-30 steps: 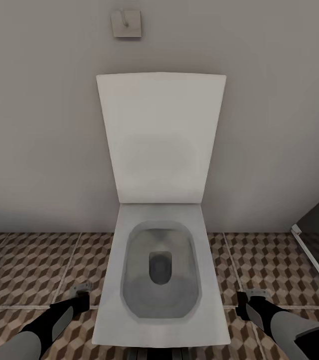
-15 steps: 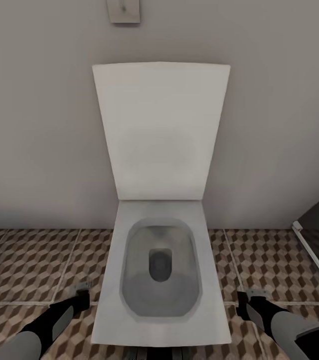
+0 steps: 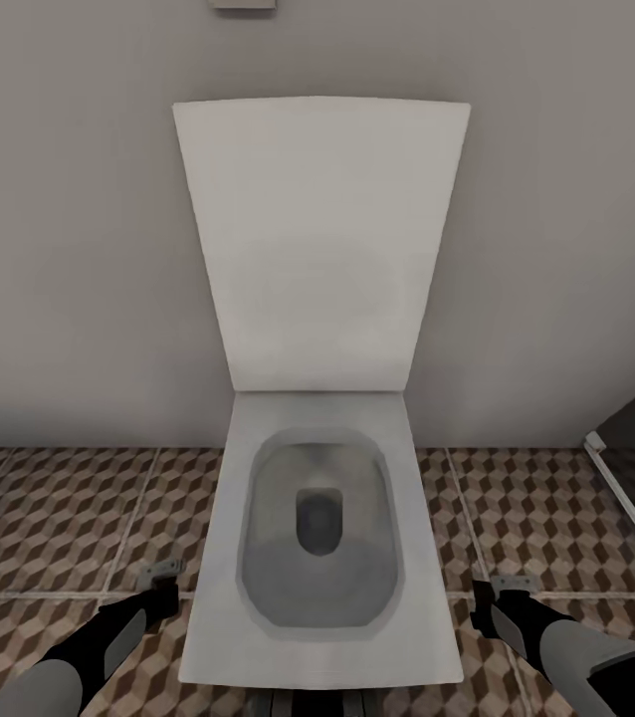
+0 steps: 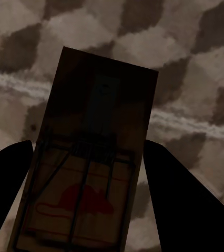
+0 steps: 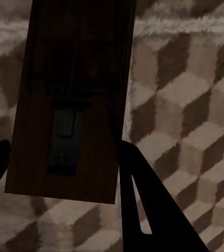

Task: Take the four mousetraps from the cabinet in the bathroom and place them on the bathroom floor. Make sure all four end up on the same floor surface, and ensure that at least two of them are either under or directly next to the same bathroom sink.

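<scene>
Each gripper holds one mousetrap above the bathroom floor [image 3: 49,518], whose tiles carry a brown and beige cube pattern. In the left wrist view, a brown wooden mousetrap [image 4: 107,105] with wire parts and a red mouse print sits between the dark fingers of my left gripper [image 4: 85,147]. My right gripper [image 5: 62,149] is shut on another mousetrap [image 5: 75,52]. From the head view, the left gripper [image 3: 163,588] hangs low to the left of the toilet and the right gripper [image 3: 502,597] to its right. The cabinet and the bathroom sink are out of view.
A white toilet [image 3: 412,637] with its lid [image 3: 317,249] raised stands straight ahead against a grey wall, between my two arms. A dark shower edge with a white rail [image 3: 631,508] runs along the right. Tiled floor lies on both sides of the toilet.
The whole head view has shifted: the toilet looks larger and the wall fitting has slid to the top edge, so the camera moved. Both arms keep their places and their mousetraps.
</scene>
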`<state>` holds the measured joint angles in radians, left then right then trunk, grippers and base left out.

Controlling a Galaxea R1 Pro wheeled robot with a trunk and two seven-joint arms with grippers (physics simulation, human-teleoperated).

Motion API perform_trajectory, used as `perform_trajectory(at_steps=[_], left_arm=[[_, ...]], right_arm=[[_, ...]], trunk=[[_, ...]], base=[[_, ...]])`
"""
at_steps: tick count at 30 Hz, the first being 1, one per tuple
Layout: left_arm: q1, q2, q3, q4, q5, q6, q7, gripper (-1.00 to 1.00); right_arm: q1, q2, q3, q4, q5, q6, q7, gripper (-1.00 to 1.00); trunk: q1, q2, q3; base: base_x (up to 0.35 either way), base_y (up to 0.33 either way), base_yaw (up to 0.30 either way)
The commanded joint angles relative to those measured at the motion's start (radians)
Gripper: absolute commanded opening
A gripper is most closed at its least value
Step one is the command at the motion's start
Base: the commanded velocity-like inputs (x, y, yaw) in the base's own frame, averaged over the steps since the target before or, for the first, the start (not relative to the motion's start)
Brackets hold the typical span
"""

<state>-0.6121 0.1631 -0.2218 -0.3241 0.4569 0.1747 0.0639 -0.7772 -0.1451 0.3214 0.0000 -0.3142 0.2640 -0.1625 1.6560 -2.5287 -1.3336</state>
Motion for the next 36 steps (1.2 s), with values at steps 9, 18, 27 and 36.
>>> perform_trajectory(at_steps=[9,18,27,36], left_arm=[[0.0,0.001,-0.008,-0.003,0.009,0.005,0.007,-1.0],[0.0,0.001,-0.008,-0.003,0.009,0.005,0.007,-1.0],[0.0,0.001,-0.008,-0.003,0.009,0.005,0.007,-1.0],[0.0,0.001,-0.008,-0.003,0.009,0.005,0.007,-1.0]], right_arm=[[-0.001,0.001,0.008,0.0,-0.013,0.003,-0.003,-1.0],[-0.001,0.001,0.008,0.0,-0.013,0.003,-0.003,-1.0],[-0.001,0.004,0.008,0.0,-0.012,-0.022,0.003,-1.0],[0.016,0.006,0.008,0.006,-0.013,-0.179,0.004,-1.0]], trunk=[[0.003,-0.002,-0.032],[0.005,-0.003,-0.043],[0.005,-0.003,-0.043],[0.005,-0.003,-0.043]], base=[[0.0,0.0,0.0],[0.0,0.0,0.0],[0.0,0.0,0.0],[0.0,0.0,0.0]])
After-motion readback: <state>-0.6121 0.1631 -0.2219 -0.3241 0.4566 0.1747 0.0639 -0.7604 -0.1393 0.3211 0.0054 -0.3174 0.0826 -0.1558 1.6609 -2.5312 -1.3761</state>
